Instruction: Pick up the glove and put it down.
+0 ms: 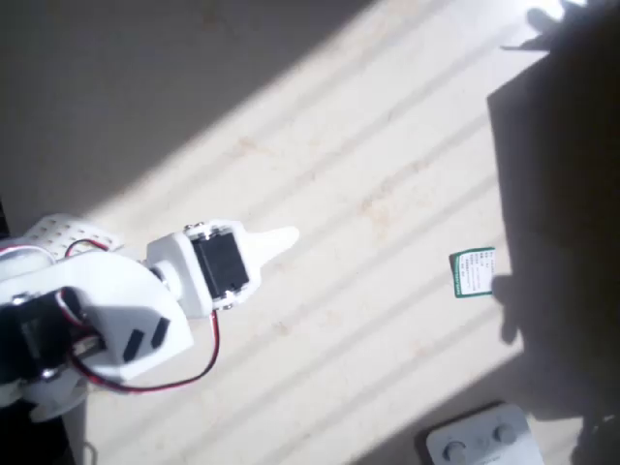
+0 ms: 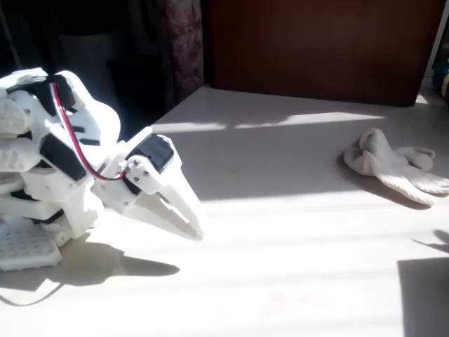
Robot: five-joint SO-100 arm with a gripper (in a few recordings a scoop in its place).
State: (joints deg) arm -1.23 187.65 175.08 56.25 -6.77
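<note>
Zero progress as I read it: glove not yet picked up, whole pick-and-place left.

Overhead view: my gripper sits near the left edge of the table, tip pointing right, out over the sunlit middle. Fingers look pressed together into a single point, nothing between them. Green-and-white label lies toward the right edge, white button device at the bottom edge.

Fixed view: gripper is tucked low near the left side of the table, tip angled down and just off the surface. Jaws look closed or nearly so, empty. Glove lies flat near the right edge, well apart from the gripper. Long axis runs roughly left-right in this view, bunched cuff end toward the left, stubby fingers pointing at the right edge.

Next, I'd judge: open up, long reach across the table.
</note>
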